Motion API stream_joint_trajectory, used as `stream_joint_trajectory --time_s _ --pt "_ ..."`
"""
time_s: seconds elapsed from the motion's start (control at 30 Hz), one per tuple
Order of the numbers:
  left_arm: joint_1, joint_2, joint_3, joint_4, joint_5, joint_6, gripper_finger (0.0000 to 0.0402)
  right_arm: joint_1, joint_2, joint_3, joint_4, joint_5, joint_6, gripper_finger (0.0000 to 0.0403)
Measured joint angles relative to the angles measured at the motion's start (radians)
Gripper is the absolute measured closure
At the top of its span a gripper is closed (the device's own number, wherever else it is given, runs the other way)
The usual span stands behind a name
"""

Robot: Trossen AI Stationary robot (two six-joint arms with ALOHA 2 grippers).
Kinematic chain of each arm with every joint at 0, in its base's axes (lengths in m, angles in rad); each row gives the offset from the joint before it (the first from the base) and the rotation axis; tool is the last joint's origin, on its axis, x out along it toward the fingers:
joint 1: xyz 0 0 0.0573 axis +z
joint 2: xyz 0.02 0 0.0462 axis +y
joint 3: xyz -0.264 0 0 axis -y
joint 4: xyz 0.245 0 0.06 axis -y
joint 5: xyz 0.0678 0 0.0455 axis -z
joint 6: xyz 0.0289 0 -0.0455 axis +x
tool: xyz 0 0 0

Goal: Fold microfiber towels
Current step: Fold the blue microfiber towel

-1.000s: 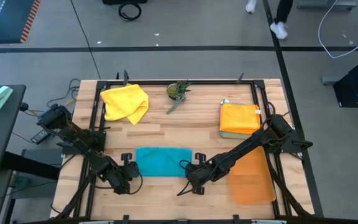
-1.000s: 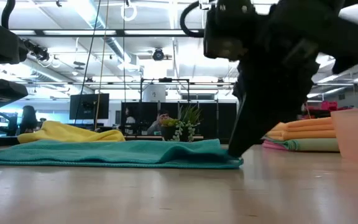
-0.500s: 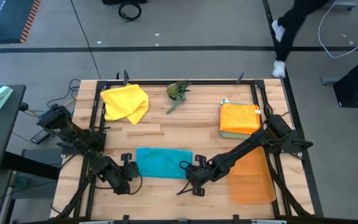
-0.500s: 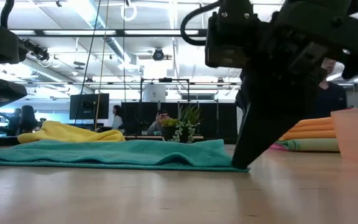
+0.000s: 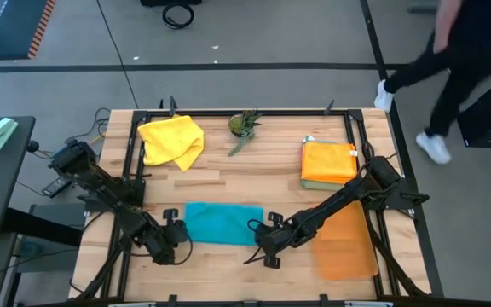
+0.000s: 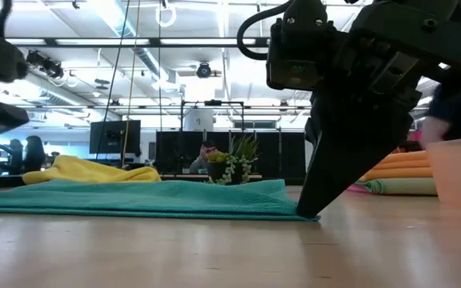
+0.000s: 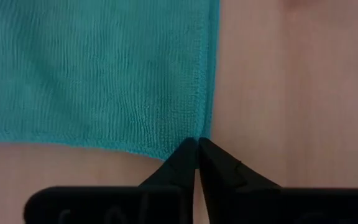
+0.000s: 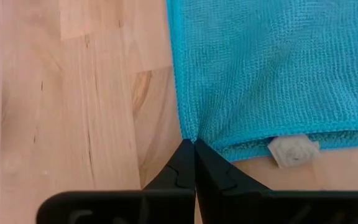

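Note:
A teal towel [image 5: 224, 223] lies folded into a flat rectangle near the table's front edge, and it shows as a low strip in the low view [image 6: 134, 198]. My left gripper [image 5: 177, 240] is shut at its near left corner. My right gripper [image 5: 261, 246] is shut at its near right corner. A white label [image 8: 294, 150] sticks out from under the top layer. A crumpled yellow towel [image 5: 171, 141] lies at the far left. Folded towels are stacked at the far right, with an orange one [image 5: 328, 160] on top. My left gripper comes slanting down from the left side, and its fingertips [image 7: 188, 149] meet on the towel's near left corner [image 7: 199, 132]. That corner lies flat on the table. The tips hide how many layers they have. My right gripper pinches the towel's near right corner [image 8: 191, 132] between its fingertips [image 8: 185, 152], slanting down from the right side. The cloth puckers toward the tips. The corner rests on the table [image 6: 298, 213].
An orange translucent bin stands at the near right, beside my right arm. A small green plant [image 5: 245, 124] stands at the far middle. A black frame [image 5: 228, 112] runs round the table. A person [image 5: 463, 51] walks on the floor beyond the far right corner.
The raised edge of the teal towel beside my right gripper has settled flatter onto the table. The gripper stays shut on that corner. A person has walked along the floor beyond the table's far right.

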State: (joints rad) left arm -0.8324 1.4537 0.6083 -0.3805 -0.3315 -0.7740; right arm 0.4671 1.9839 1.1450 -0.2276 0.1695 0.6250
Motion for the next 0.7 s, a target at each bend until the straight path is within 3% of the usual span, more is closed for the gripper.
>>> stream_joint_trajectory --time_s 0.27,0.57,0.7 --pt "-0.003 -0.044 0.004 -0.016 0.039 -0.001 0.0389 -0.002 0.001 -0.001 -0.01 0.001 0.0 0.04" --pt "0.005 -0.059 0.004 -0.017 0.036 0.001 0.0258 -0.006 0.002 -0.002 -0.015 0.002 -0.007 0.04" --pt "0.002 -0.119 0.005 0.012 0.033 0.048 0.0224 -0.008 0.002 -0.002 -0.015 0.003 -0.012 0.04"
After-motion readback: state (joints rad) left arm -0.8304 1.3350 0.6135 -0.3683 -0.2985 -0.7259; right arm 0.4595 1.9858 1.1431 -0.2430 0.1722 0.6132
